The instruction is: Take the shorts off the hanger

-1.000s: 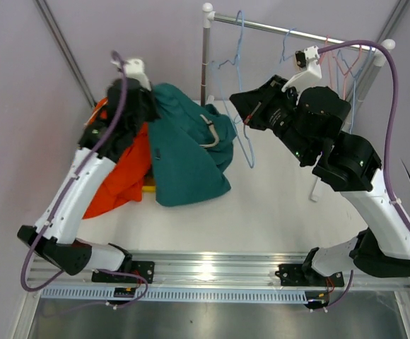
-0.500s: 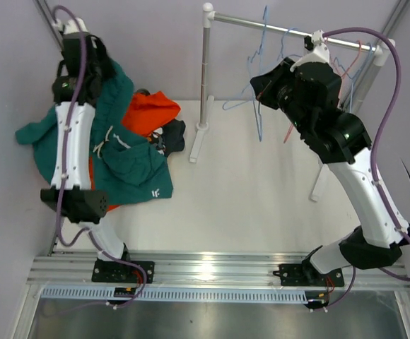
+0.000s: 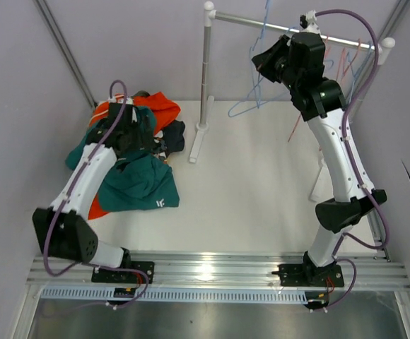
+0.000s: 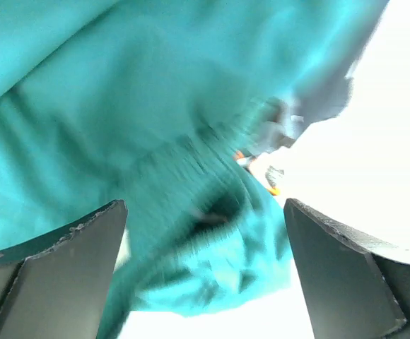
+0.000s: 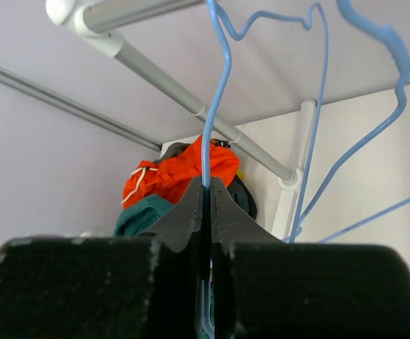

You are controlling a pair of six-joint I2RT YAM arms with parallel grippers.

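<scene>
Under the gaping left pincer lie the teal shorts on the white table, lilac walls around; the right pincer pinches a blue hanger.

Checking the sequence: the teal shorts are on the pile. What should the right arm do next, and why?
Likely hook the blue hanger onto the rail. The right gripper is shut on its bare wire near the rail, and the teal shorts lie under the open left gripper, so that pair looks done. Whether the hook already rests there is unclear.
</scene>
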